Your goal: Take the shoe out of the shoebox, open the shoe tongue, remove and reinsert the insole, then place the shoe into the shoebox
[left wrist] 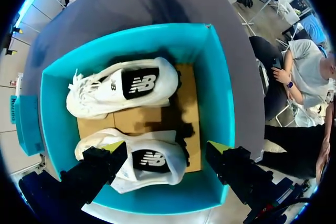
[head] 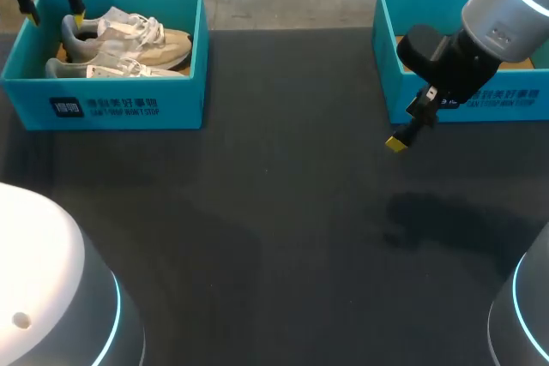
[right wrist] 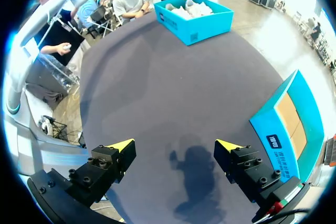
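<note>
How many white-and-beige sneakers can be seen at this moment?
2 white-and-beige sneakers, side by side in the teal cardboard shoebox under the left gripper: one by its back wall, one by its front. The second teal shoebox is partly hidden.

We see a turquoise shoebox (head: 129,105) with a brown cardboard floor and a dark front panel of white print. The shoes (left wrist: 100,95) are white and grey with beige sides and black linings marked in white. The table (head: 283,229) looks dark grey, perhaps black, the second box (head: 390,57) is the same turquoise, and our left gripper (left wrist: 165,148) and right gripper (right wrist: 175,145) are black with yellow tips.
</note>
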### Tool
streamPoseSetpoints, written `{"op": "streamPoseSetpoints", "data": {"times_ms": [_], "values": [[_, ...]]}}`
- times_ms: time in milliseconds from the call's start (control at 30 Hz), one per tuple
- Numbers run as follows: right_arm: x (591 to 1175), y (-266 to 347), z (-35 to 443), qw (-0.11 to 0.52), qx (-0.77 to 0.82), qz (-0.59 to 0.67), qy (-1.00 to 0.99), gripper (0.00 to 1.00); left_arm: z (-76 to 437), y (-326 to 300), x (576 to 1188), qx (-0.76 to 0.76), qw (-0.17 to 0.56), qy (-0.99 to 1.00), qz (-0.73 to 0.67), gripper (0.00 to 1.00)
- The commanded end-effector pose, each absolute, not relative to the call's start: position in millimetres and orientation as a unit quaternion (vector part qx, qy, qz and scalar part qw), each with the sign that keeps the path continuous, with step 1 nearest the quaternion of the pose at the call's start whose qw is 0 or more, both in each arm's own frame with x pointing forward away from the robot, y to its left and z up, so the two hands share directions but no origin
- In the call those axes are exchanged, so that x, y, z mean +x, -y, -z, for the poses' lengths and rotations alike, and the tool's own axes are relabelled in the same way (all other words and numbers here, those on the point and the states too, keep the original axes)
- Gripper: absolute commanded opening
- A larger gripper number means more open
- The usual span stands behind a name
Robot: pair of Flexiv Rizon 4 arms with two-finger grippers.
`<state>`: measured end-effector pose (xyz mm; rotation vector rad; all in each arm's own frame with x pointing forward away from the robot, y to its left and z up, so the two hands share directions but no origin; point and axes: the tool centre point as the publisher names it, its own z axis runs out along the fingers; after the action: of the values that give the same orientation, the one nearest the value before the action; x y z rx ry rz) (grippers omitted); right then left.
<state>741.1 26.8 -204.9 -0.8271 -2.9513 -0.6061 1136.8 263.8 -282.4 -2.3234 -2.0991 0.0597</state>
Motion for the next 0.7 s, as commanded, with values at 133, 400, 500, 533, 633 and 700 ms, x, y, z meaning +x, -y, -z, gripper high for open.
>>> {"op": "streamPoseSetpoints", "data": {"times_ms": [133,400,500,533,633,700], "values": [[741.8,-27.1,205.4,0.009,-0.265,0.193,0.945,1.00,274.1,-263.1,1093.1,-0.743,-0.013,0.670,0.001,1.00],[741.8,-27.1,205.4,0.009,-0.265,0.193,0.945,1.00,274.9,-267.3,1068.0,-0.745,-0.012,0.667,0.002,1.00],[741.8,-27.1,205.4,0.009,-0.265,0.193,0.945,1.00,277.9,-268.3,1060.2,-0.747,-0.005,0.665,0.002,1.00],[741.8,-27.1,205.4,0.009,-0.265,0.193,0.945,1.00,279.8,-268.5,1059.0,-0.747,-0.003,0.665,0.004,1.00],[741.8,-27.1,205.4,0.009,-0.265,0.193,0.945,1.00,284.4,-268.3,1054.4,-0.748,0.002,0.664,0.001,1.00],[741.8,-27.1,205.4,0.009,-0.265,0.193,0.945,1.00,287.2,-268.7,1052.1,-0.747,0.007,0.665,0.004,1.00]]}}
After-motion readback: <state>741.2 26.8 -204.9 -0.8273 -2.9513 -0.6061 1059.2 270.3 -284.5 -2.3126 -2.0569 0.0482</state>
